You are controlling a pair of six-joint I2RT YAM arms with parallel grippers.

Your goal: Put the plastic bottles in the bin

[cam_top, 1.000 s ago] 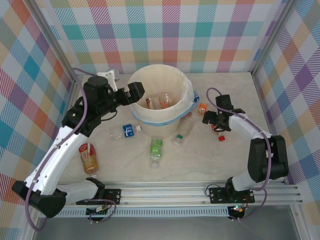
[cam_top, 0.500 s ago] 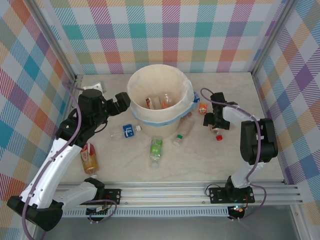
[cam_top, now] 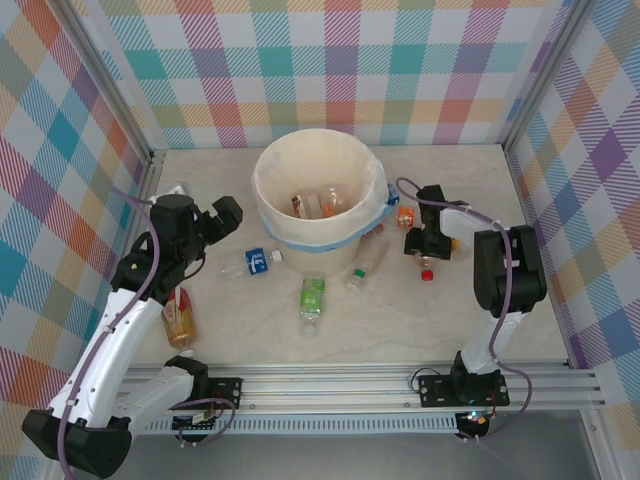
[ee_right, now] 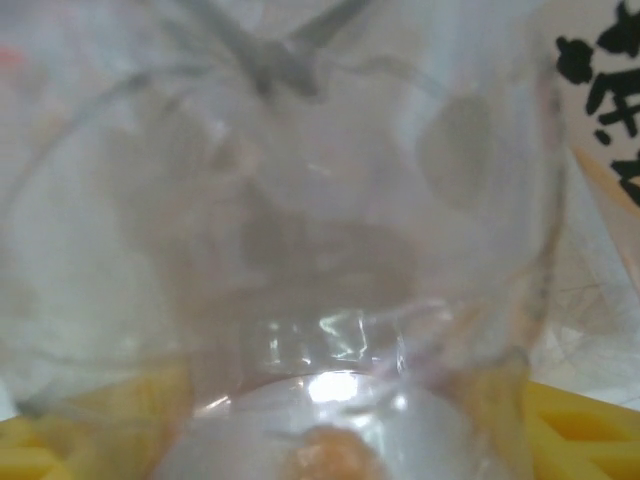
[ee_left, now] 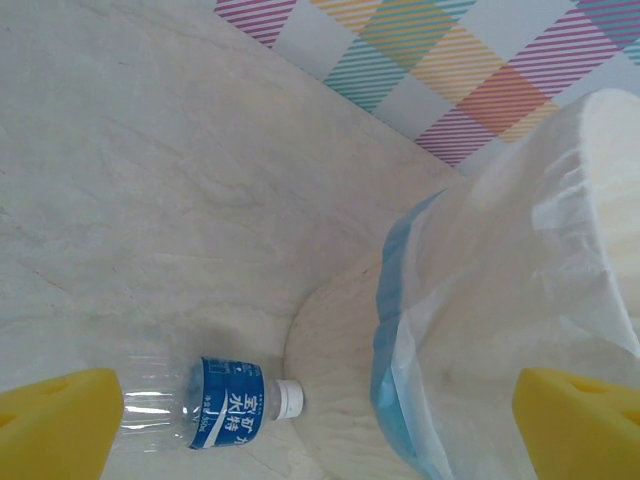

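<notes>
Right wrist view looks straight into a clear plastic bottle (ee_right: 300,230) sitting close between the yellow pads (ee_right: 590,430) of the right hand (cam_top: 423,244); I cannot tell whether those pads already clench it. Its wall is thin, see-through and seemingly empty, so I judge it very light, slick and easy to dent. A gentle squeeze across the round body, away from the tapering neck, should hold it without squirting it out. The left hand (ee_left: 320,430) is spread wide and carries nothing. A blue-labelled bottle (ee_left: 215,405) lies on the table (ee_left: 150,150) well below it, toward the side of one pad, with its white cap toward the bin (ee_left: 480,300), which stands close by the other pad. Its label band looks the least slippery place to grip.
</notes>
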